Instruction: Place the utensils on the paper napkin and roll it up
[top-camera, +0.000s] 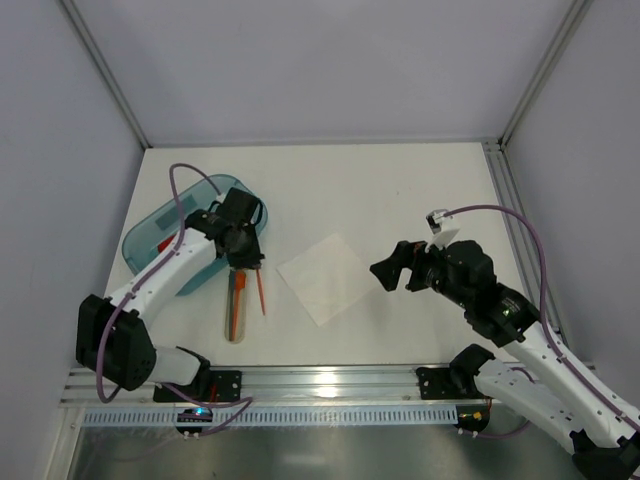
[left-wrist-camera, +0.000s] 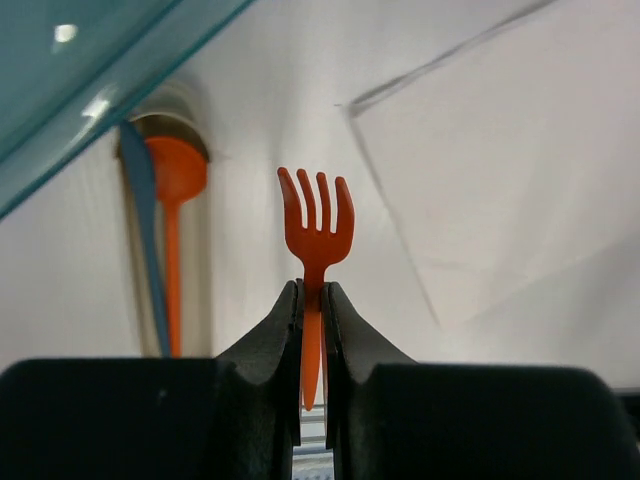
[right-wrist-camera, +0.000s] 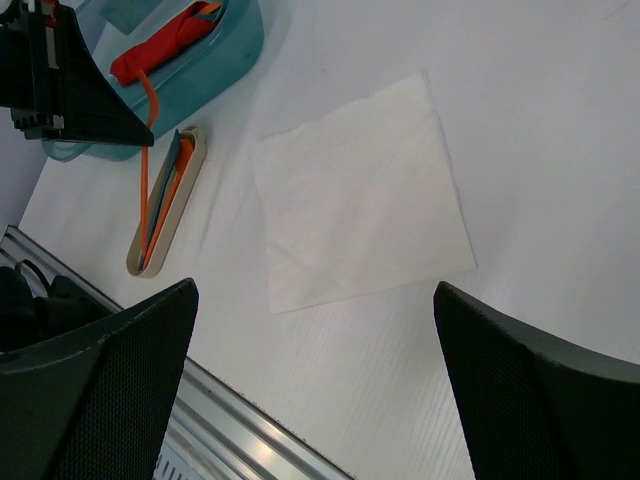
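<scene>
Over the white surface (top-camera: 400, 190), left fingers (left-wrist-camera: 278, 335) pinch a slim orange plastic fork (left-wrist-camera: 316, 225) at nine o'clock from the thin white paper napkin (top-camera: 328, 278); right fingers (right-wrist-camera: 110, 380) are spread. This looks like the placing step: next, lay it on the napkin.

Paper napkin (top-camera: 328, 278) flat on the worktop (top-camera: 400, 190), about mid-width and toward the near edge. Tray (top-camera: 150, 240) well to its left, at the worktop's left side. Narrow dish (top-camera: 236, 305) just before the tray's right end, lying front to back, spoon (left-wrist-camera: 175, 175) and second utensil (left-wrist-camera: 140, 200) inside. Fork (top-camera: 260, 292) between dish and napkin, just right of the dish, handle pinched in the left end effector (left-wrist-camera: 311, 300), tines toward the far edge, possibly clear of the worktop. Right end effector (top-camera: 388, 270) just right of the napkin, jaws parted.
</scene>
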